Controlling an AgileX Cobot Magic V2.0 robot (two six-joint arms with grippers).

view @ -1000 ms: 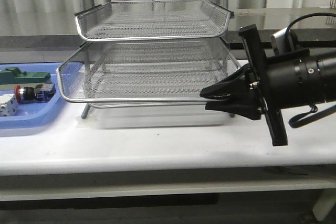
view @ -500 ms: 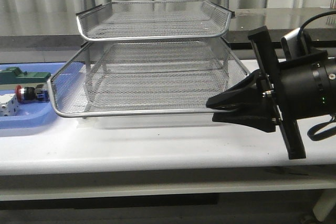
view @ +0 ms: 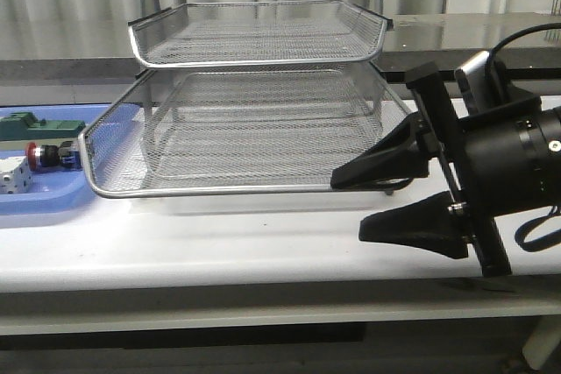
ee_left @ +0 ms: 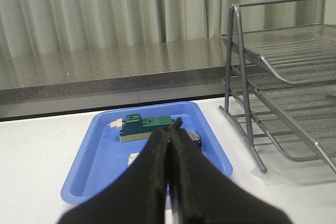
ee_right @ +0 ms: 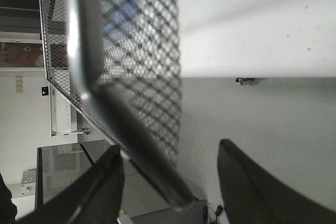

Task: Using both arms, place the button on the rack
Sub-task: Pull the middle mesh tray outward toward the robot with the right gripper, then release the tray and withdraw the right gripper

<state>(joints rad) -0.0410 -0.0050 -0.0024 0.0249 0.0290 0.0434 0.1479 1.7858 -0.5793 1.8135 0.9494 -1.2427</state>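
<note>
Two end effectors: the right end effector [view: 386,203] is spread beside the rack [view: 254,120]; the left end effector [ee_left: 170,129], pinched empty, should open and descend squarely onto the button [view: 51,156] in the blue tray [view: 53,203].

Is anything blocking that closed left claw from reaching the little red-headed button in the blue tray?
Nothing visible does. The left gripper is held shut and level, short of the flat blue plastic tray, where the red-headed push-button lies between a green block and a white part.
</note>
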